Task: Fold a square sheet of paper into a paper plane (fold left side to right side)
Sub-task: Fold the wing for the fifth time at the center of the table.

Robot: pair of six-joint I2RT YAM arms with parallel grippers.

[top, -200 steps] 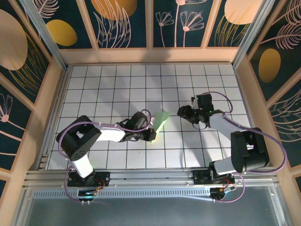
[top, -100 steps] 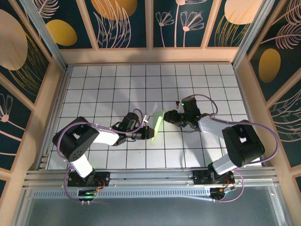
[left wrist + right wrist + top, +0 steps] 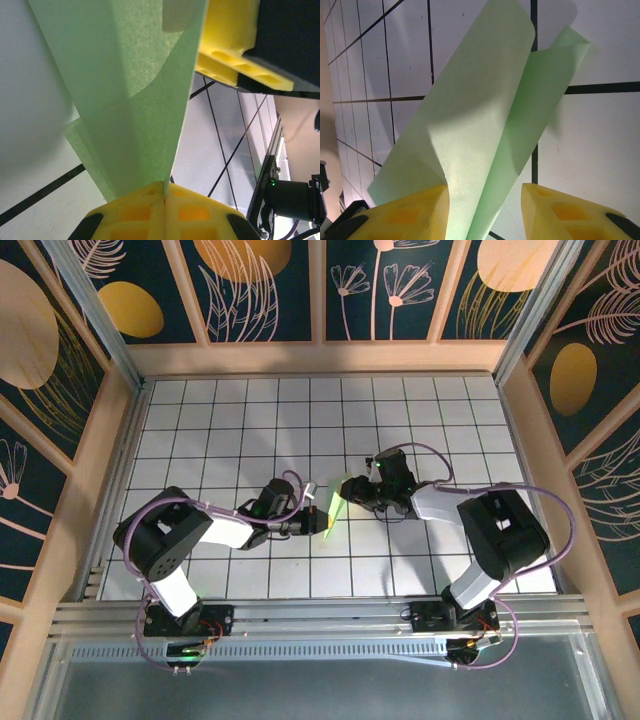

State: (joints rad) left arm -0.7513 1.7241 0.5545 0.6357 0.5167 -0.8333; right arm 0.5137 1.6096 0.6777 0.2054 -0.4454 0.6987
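The pale-green sheet of paper (image 3: 339,499) is folded into a long, narrow shape with a centre crease and held on edge above the tiles near the middle of the table. My left gripper (image 3: 323,523) is shut on its near end; the yellow fingertips (image 3: 165,189) pinch the paper (image 3: 130,95) tight. My right gripper (image 3: 352,489) is open at the far end. Its fingers (image 3: 410,215) stand on either side of the paper (image 3: 480,125), and the left finger touches one flap. A yellow finger of the right gripper (image 3: 235,60) sits beside the paper's upper edge.
White grid tiles (image 3: 240,420) cover the table inside wooden walls (image 3: 320,358). Both arms reach in towards the middle, wrists close together. Open floor lies to the back and on both sides. A metal rail (image 3: 320,612) runs along the near edge.
My right gripper has moved left to the paper and now has its fingers on either side of it. The left gripper rose slightly, and the paper turned more on edge.
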